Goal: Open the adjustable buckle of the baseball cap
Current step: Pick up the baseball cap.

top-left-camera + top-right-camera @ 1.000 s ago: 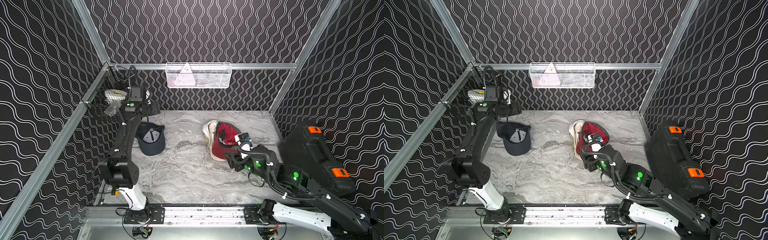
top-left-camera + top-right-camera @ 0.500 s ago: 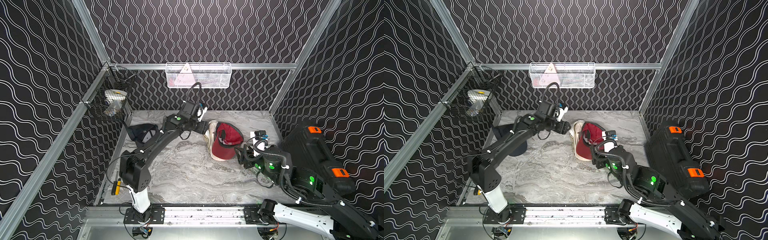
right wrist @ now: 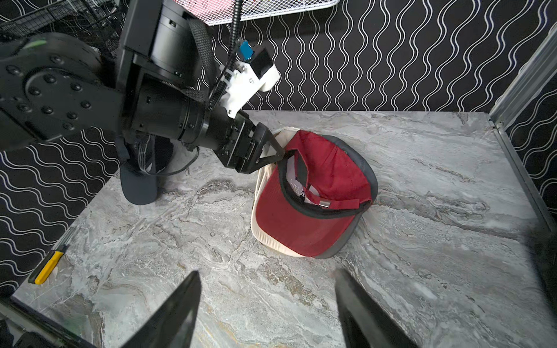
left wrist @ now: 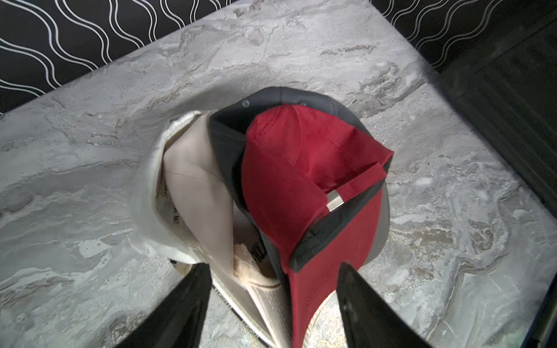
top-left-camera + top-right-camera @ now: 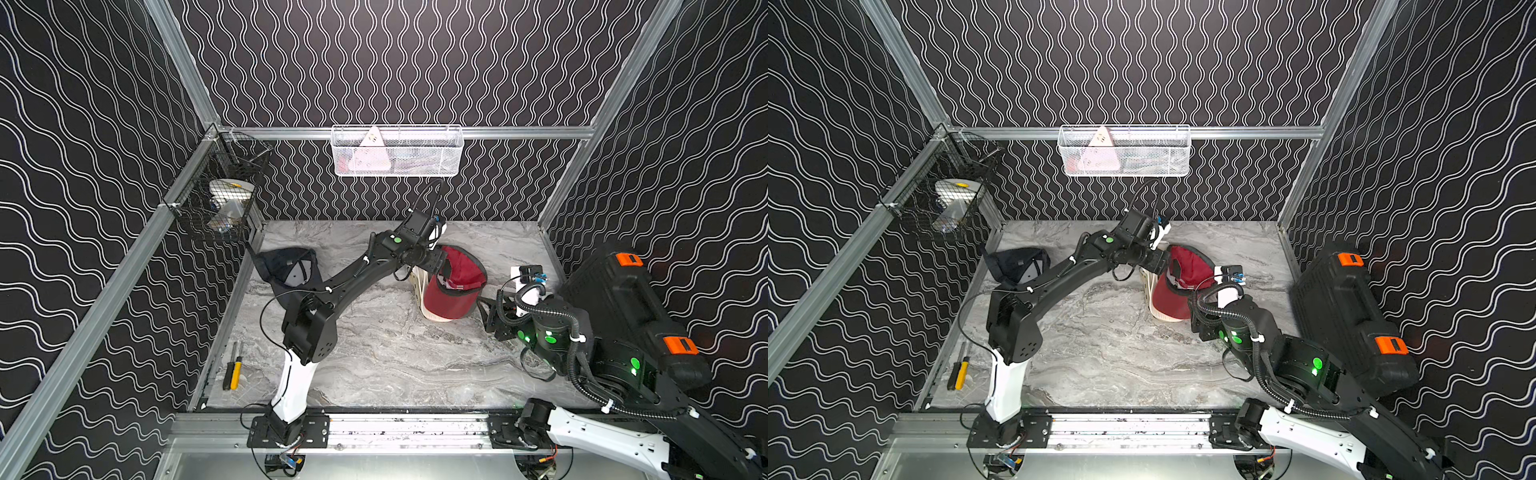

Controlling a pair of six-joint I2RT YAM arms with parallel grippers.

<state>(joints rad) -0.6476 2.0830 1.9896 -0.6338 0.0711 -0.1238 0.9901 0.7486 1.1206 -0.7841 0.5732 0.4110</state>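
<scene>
The red baseball cap (image 5: 455, 286) (image 5: 1177, 286) with a grey edge lies mid-table, its hollow side up, nested against a cream cap (image 4: 187, 168). Its red back strap carries a small metal buckle (image 4: 334, 203) (image 3: 325, 204), which is closed. My left gripper (image 4: 274, 265) (image 5: 440, 266) is open at the cap's far-left rim, with the red brim and the cream cap's edge between its fingers but not pinched. My right gripper (image 3: 267, 272) (image 5: 488, 311) is open and empty over bare table, a short way right of the cap.
A dark navy cap (image 5: 286, 266) lies at the back left. A black case with orange latches (image 5: 623, 299) fills the right side. A yellow-and-black tool (image 5: 232, 370) lies by the left edge. Wire baskets hang on the back wall (image 5: 397, 151) and the left rail (image 5: 224, 199).
My left arm swung from the back-left corner, near the navy cap, across to the red cap. My right gripper drew back rightward off the cap, which now stands more upright.
</scene>
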